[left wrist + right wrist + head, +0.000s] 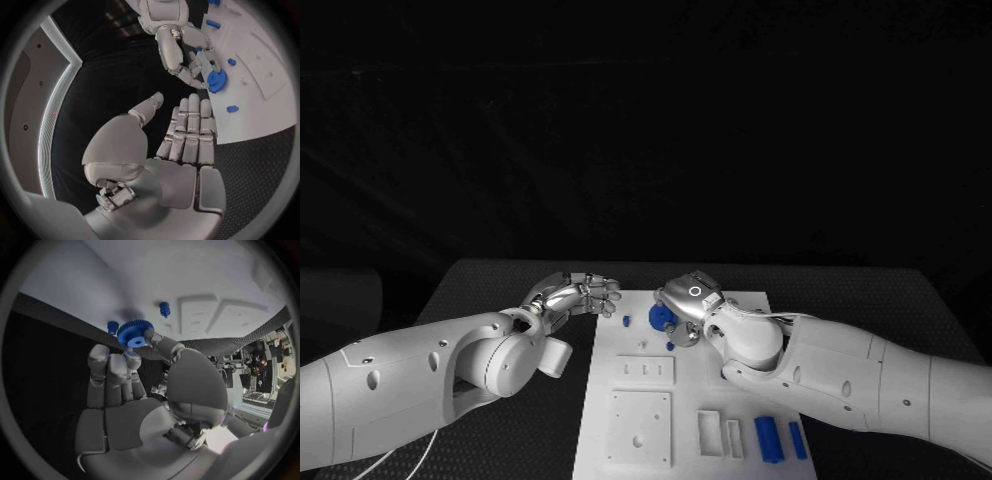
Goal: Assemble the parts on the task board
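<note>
Now you are seating the blue gear on the task board.

Your right robot hand [134,405] is pinching the blue gear [134,333] between thumb and fingertips, holding it just above the far end of the task board [639,440], close to two small blue pegs [164,308]. Your left robot hand [178,150] is hovering beside the board's far left corner, released, fingers straight and together, grasping nothing. Judging by the gear's centre hole, you are best keeping it level and lining that hole over its peg before lowering.
</note>
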